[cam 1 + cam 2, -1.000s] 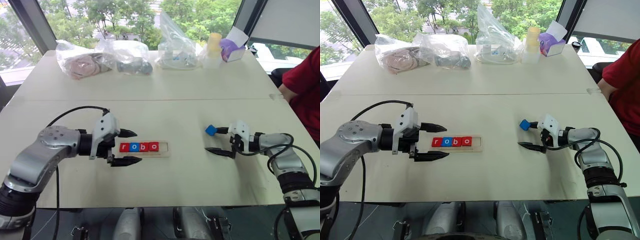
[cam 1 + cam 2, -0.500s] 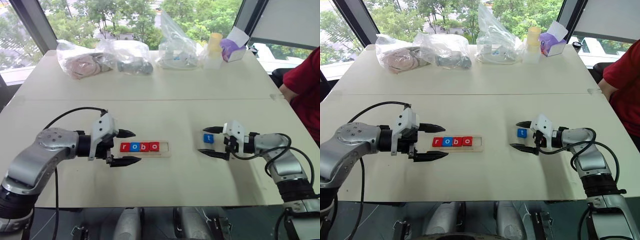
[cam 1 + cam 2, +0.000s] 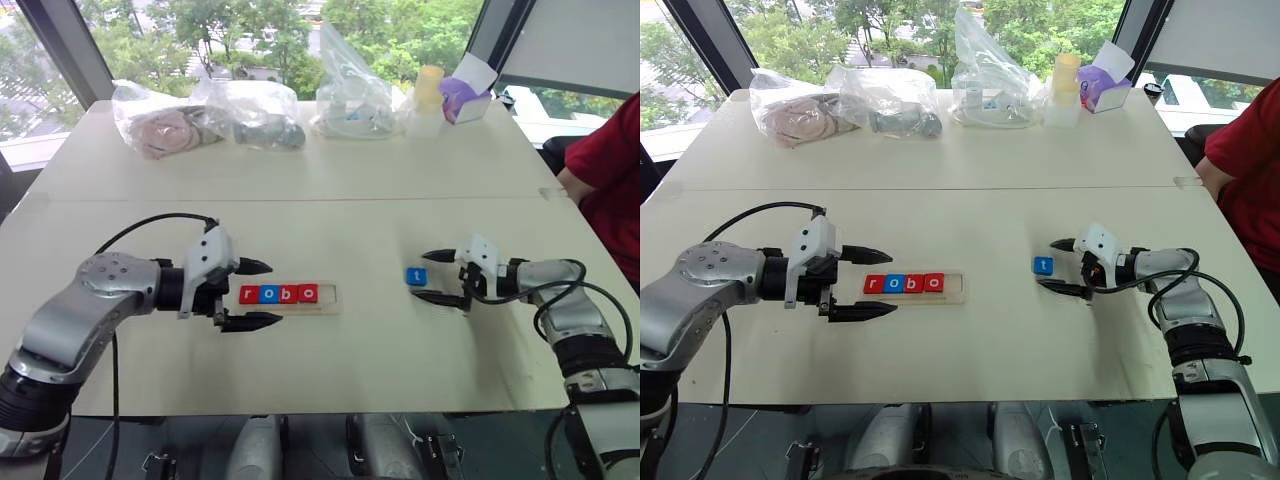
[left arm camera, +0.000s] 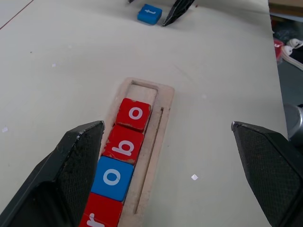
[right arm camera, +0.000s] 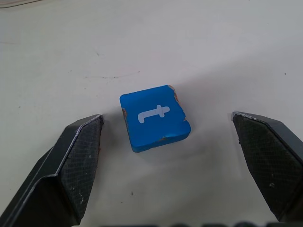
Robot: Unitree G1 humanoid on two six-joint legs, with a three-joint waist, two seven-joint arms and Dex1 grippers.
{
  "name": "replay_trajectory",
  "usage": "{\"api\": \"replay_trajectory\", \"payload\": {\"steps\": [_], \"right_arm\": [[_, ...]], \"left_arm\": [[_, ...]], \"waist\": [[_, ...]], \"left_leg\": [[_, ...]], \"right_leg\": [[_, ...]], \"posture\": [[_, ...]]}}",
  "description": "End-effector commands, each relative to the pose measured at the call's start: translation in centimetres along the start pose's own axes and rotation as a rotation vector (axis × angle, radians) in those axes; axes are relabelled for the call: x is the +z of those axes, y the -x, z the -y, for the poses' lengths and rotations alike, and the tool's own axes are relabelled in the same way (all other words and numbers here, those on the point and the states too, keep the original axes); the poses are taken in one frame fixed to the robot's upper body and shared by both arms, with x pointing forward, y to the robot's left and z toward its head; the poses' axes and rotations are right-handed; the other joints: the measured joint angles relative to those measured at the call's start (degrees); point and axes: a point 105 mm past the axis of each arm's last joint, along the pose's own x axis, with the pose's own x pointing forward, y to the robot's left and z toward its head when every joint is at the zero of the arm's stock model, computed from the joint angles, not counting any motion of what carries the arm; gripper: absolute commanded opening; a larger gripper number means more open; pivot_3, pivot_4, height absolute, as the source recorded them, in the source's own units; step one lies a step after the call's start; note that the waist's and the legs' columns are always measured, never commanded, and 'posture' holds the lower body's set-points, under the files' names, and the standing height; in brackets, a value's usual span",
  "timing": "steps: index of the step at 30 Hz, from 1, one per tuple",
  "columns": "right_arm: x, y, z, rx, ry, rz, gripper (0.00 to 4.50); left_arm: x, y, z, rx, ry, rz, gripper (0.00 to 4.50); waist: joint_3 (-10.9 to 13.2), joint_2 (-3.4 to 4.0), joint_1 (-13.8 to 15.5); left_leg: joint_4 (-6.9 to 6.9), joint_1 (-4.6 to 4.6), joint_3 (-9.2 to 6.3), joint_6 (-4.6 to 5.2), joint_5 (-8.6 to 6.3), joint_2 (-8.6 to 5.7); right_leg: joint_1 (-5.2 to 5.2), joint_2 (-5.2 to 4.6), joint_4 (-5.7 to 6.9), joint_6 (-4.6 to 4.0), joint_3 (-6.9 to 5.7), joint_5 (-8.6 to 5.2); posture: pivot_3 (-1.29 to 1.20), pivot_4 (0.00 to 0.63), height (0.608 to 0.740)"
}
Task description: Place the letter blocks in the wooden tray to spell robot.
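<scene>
Wooden tray (image 3: 325, 296) long axis 9-to-3, holding r-o-b-o. Blue t block (image 3: 416, 275) flat on desk (image 3: 330, 225), at 3 o'clock. Both tools wide open, empty: left tool (image 3: 252, 294), right tool (image 3: 432, 277).

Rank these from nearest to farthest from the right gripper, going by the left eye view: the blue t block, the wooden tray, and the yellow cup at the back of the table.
1. The blue t block, on the table just off the open right gripper.
2. The wooden tray, mid-table, toward the left gripper.
3. The yellow cup, far edge by the window.
</scene>
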Motion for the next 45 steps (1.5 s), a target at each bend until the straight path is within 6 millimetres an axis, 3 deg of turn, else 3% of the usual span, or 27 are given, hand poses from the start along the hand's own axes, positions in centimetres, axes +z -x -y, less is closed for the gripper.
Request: {"api": "replay_trajectory", "payload": {"steps": [1, 6, 12, 17, 23, 31, 45], "right_arm": [[0.0, -0.6, -0.5, 0.048, 0.008, 0.002, 3.70], [1.1, -1.2, -0.8, 0.070, -0.029, 0.053, 1.16], [1.4, -1.2, -1.2, 0.095, 0.006, 0.016, 1.13], [7.1, -4.1, -4.4, 0.214, 0.084, 0.117, 1.13], [10.4, -7.8, -8.6, 0.318, 0.044, 0.160, 1.13], [10.4, -9.8, -8.2, 0.287, 0.135, 0.049, 1.13], [10.0, -9.3, -7.6, 0.322, 0.134, 0.005, 1.13]], "left_arm": [[0.5, 0.5, 0.1, 0.012, -0.033, -0.001, 4.50], [-0.2, 2.3, -1.4, 0.102, -0.030, -0.046, 4.50], [-1.1, 4.8, -2.8, 0.174, -0.029, -0.096, 4.50], [-1.7, 5.9, -1.8, 0.157, -0.001, -0.121, 4.50], [-1.7, 5.4, -1.9, 0.167, -0.006, -0.112, 4.50], [-1.8, 4.8, -1.4, 0.174, 0.005, -0.090, 4.50], [-1.9, 4.3, -1.1, 0.196, 0.020, -0.065, 4.50]], "waist": [[0.00, 0.00, -0.04], [0.00, 0.00, -0.20], [0.00, 0.01, -0.15], [0.02, 0.04, -0.26], [0.01, 0.02, 0.46], [0.01, 0.02, 0.23], [0.01, 0.02, 0.13]], "left_leg": [[0.00, 0.02, 0.00, 0.00, 0.00, 0.01], [0.00, 0.19, -0.03, 0.00, 0.00, 0.04], [-0.04, 0.26, -0.01, 0.00, 0.00, 0.04], [-0.09, 0.14, -0.05, 0.00, 0.00, 0.09], [-0.05, 0.07, -0.13, 0.00, 0.00, 0.07], [0.01, -0.05, -0.08, -0.01, 0.00, 0.02], [-0.03, -0.06, -0.09, 0.00, 0.00, 0.03]], "right_leg": [[0.02, 0.00, 0.01, 0.00, 0.00, 0.00], [0.09, 0.01, 0.07, -0.03, 0.05, 0.02], [0.10, 0.00, 0.10, -0.17, 0.08, -0.06], [-0.08, -0.02, 0.17, -0.03, 0.09, 0.01], [-0.07, -0.06, 0.18, -0.19, 0.02, -0.08], [-0.13, -0.15, 0.06, -0.10, 0.02, -0.02], [-0.15, -0.10, 0.07, -0.06, 0.00, 0.00]], "posture": [[0.00, 0.150, 0.740], [0.00, 0.150, 0.740], [0.00, 0.150, 0.740], [0.00, 0.150, 0.740], [0.00, 0.150, 0.740], [0.00, 0.150, 0.740], [0.00, 0.150, 0.740]]}}
